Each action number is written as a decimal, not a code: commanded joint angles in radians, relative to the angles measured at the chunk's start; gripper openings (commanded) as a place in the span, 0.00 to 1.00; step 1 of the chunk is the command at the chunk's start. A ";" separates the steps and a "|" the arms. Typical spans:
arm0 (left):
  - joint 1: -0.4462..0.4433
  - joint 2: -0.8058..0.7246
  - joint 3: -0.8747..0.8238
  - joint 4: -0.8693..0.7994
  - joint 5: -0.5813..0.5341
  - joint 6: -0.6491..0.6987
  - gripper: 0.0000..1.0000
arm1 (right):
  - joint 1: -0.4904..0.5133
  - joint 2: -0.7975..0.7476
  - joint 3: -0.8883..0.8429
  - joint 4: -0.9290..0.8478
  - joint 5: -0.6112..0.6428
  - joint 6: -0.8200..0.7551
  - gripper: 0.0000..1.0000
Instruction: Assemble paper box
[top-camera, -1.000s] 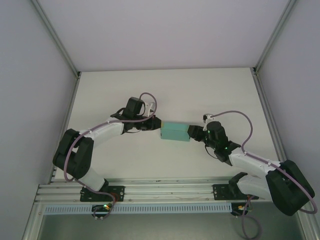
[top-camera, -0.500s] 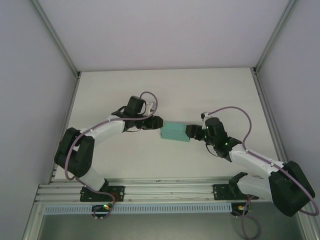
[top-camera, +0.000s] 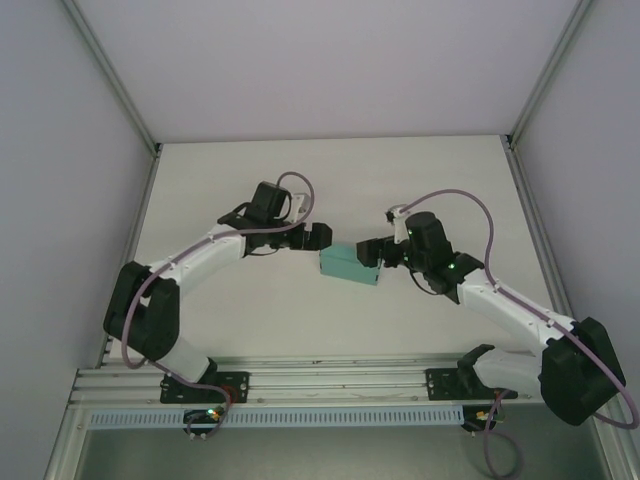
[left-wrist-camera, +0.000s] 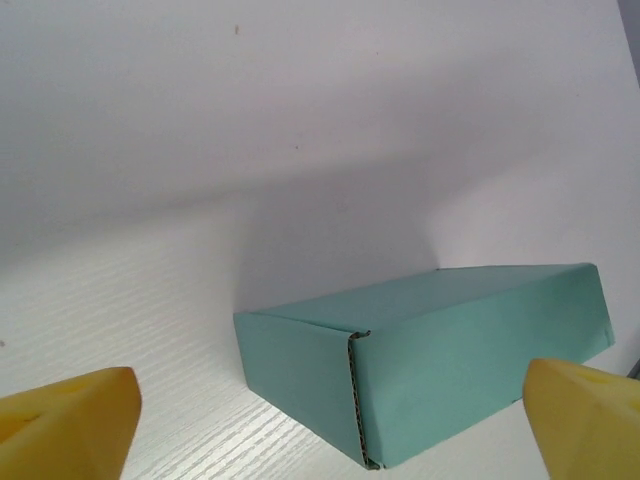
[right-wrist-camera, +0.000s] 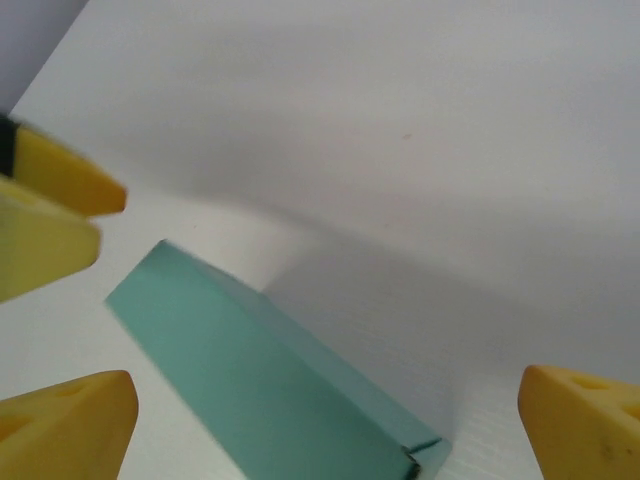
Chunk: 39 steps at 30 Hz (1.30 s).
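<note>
Entry: paper box (top-camera: 349, 264), top and wrist views.

- The box sits on the white table (top-camera: 330, 180) as a closed, shallow teal rectangle. Its walls are up and the top is flat. The left wrist view shows a corner seam with the corrugated edge exposed, and no flap stands loose.
- The left gripper (top-camera: 316, 238) is just beside the box's left end and a little behind it. Its jaws are spread wide, with the yellow fingertips (left-wrist-camera: 70, 420) at the outer edges of the wrist picture. The box lies beyond them, apart from both pads.
- The right gripper (top-camera: 372, 252) is at the box's right end, hanging over that corner in the top view. Its jaws are also spread wide. Its pads (right-wrist-camera: 580, 420) flank the box from above and nothing is pinched.

Judgement: folding looks finished or very nearly so. The step in hand is letting go of the box.

Next move: draw the left arm back and away from its own end of the box while the right arm stays and reaches over the box, lifting first so that no fingertip catches a wall or the seam. The card is light and a brush would slide it or pop a tucked flap. The far side of the box is hidden, so I cannot tell whether it is closed there.
</note>
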 joint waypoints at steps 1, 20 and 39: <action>0.010 -0.069 0.002 -0.037 -0.058 0.030 1.00 | 0.003 0.036 0.085 -0.160 -0.190 -0.323 0.99; 0.179 -0.500 -0.326 -0.168 -0.419 -0.031 1.00 | 0.123 0.564 0.497 -0.546 0.113 -0.905 0.92; 0.213 -0.614 -0.379 -0.194 -0.431 -0.034 1.00 | 0.257 0.549 0.399 -0.238 0.568 -1.084 0.37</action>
